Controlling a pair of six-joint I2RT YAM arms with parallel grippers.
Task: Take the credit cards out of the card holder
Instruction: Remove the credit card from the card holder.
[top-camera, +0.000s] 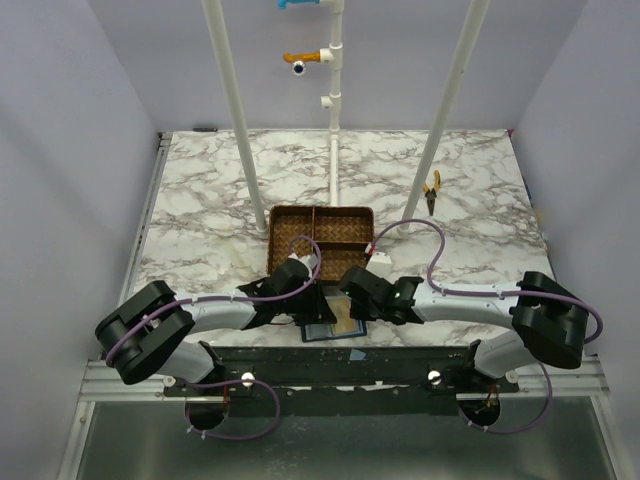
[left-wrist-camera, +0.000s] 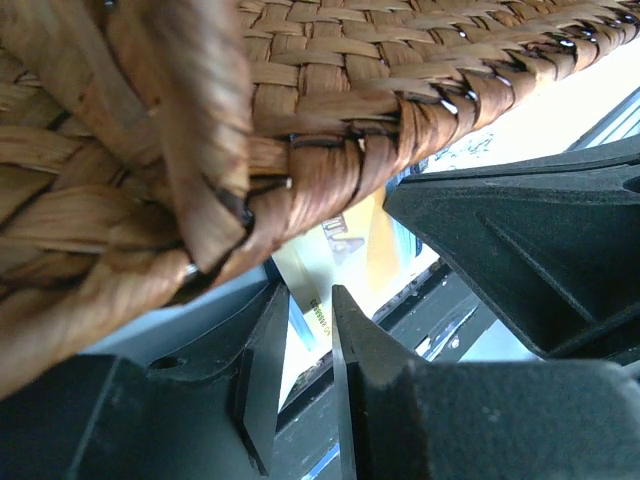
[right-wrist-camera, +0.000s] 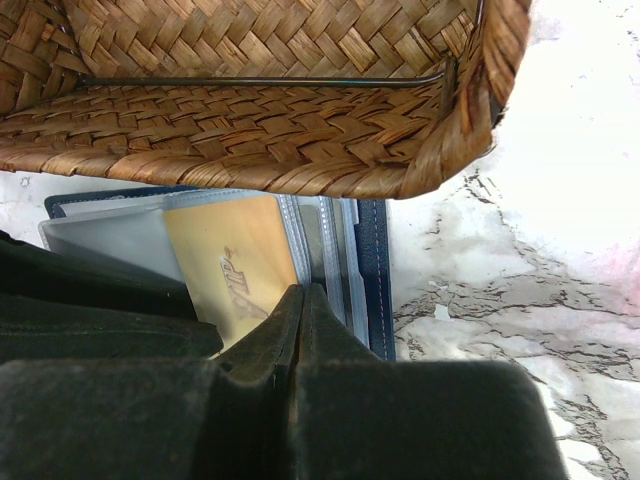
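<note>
Right wrist view is showing the card holder (right-wrist-camera: 375, 270) lying open on the bench (right-wrist-camera: 560, 250) beside the wicker tray (right-wrist-camera: 250, 150), a gold card (right-wrist-camera: 235, 265) sitting in its pocket. At that card's edge the right hand (right-wrist-camera: 303, 300) is pressing its fingers together; whether the left hand (left-wrist-camera: 310, 300) is gripping, I cannot tell.

The card holder (top-camera: 320, 332) lies on the tabletop (top-camera: 210, 200) just before the tray (top-camera: 290, 232), a card (right-wrist-camera: 240, 265) in it; pliers (top-camera: 432, 192) lie farther back, right.

A marble-patterned bench (top-camera: 200, 200) carries a divided wicker tray (top-camera: 320, 209) near its centre, a navy card holder (top-camera: 322, 333) lying open just beside the tray toward the near edge, and yellow-handled pliers (top-camera: 432, 190) well apart toward the far right corner
</note>
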